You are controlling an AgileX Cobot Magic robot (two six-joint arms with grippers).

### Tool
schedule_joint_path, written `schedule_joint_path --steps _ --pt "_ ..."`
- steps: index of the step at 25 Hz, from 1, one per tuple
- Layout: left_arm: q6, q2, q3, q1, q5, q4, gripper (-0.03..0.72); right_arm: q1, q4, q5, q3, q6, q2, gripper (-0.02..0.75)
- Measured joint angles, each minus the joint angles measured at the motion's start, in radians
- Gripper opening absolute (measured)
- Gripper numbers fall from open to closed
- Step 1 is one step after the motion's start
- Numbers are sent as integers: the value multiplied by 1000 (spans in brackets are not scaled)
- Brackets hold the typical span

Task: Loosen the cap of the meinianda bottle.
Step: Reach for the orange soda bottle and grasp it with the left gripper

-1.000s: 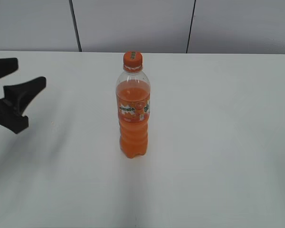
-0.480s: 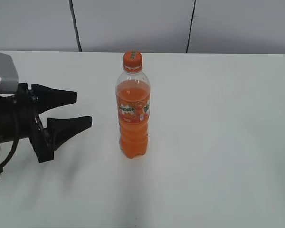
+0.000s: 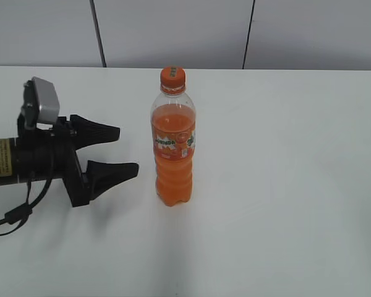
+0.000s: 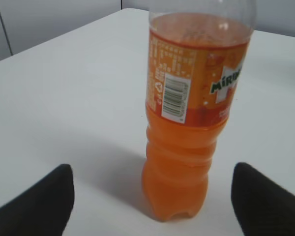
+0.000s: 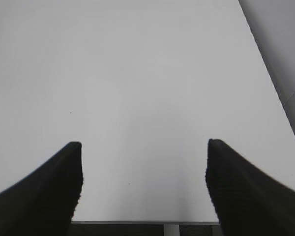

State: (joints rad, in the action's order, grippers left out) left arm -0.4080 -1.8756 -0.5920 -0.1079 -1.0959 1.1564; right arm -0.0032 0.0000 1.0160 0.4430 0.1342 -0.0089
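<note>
The meinianda bottle (image 3: pixel 172 151) stands upright near the middle of the white table, with orange drink and an orange-green-white label. Its orange cap (image 3: pixel 172 76) sits on top. In the left wrist view the bottle's lower half (image 4: pixel 191 118) fills the middle and the cap is out of frame. My left gripper (image 3: pixel 128 150) is open, just left of the bottle at label height, pointing at it and not touching; its black fingertips (image 4: pixel 37 201) stand wide either side of the bottle's base. My right gripper (image 5: pixel 143 182) is open and empty over bare table, out of the exterior view.
The white table (image 3: pixel 284 185) has a grey panelled wall behind it. In the right wrist view the table's near edge (image 5: pixel 137 222) and right edge (image 5: pixel 273 83) show.
My left arm has moved in from the left edge toward the bottle, its gripper staying open. The bottle has not moved.
</note>
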Motion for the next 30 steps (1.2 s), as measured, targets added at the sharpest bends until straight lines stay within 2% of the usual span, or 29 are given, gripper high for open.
schedule_joint_path --steps 11,16,20,23,28,30 --pt "-64 -180 -202 -169 49 44 593 0 0 0 0 0 0 585" --pt "-70 -205 -254 -210 66 25 592 0 0 0 0 0 0 585" --pt "-71 -208 -262 -215 85 -22 585 0 0 0 0 0 0 585" --pt "-71 -209 -262 -215 98 -27 540 0 0 0 0 0 0 585" --pt "-72 -209 -261 -220 93 -18 400 0 0 0 0 0 0 585" --pt "-74 -209 -261 -220 93 -18 394 0 0 0 0 0 0 585"
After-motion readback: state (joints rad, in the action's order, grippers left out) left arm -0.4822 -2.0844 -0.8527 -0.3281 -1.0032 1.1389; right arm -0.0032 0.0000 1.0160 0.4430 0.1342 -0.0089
